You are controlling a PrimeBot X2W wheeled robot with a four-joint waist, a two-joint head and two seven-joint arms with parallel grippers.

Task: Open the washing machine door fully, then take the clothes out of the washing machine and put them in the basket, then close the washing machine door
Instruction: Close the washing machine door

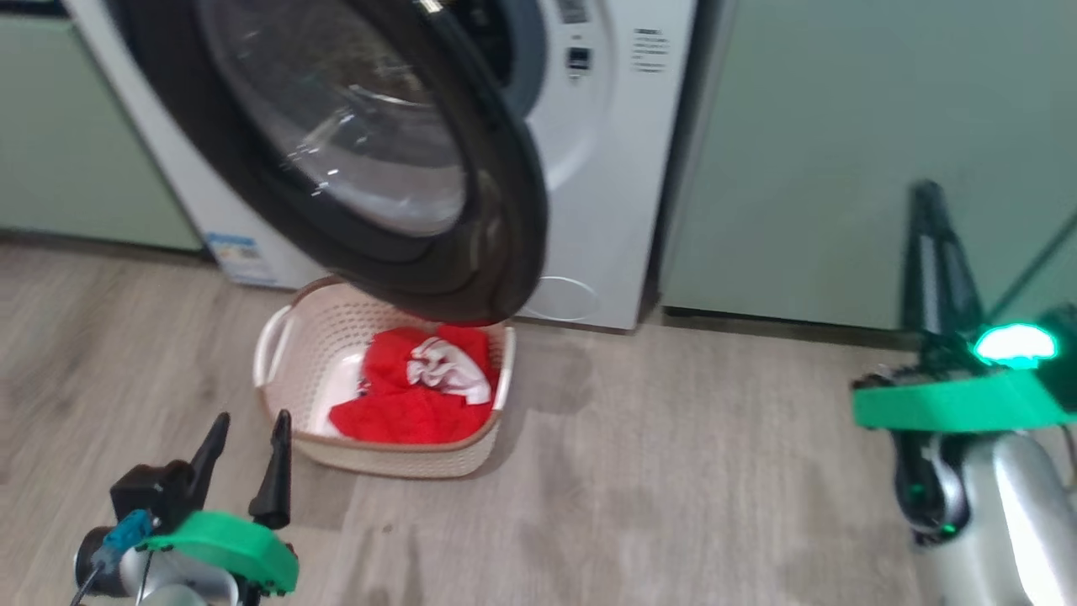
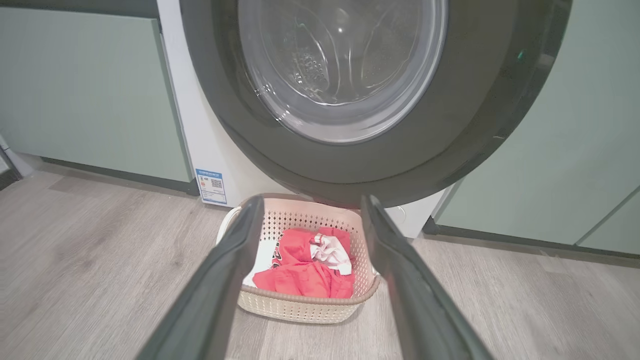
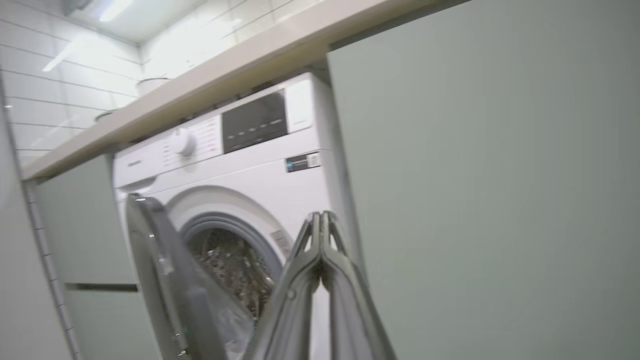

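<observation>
With the clothes in the basket, the washing machine door hangs open straight ahead of the released left gripper, face-on above it; the clenched, empty right gripper sees it edge-on, seemingly farther off

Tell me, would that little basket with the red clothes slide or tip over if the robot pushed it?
The basket would probably slide, not tip: it looks low and wide and sits flat on the smooth floor. It is likely light, being thin holey plastic holding only a few clothes. Its walls might flex a little.
</observation>
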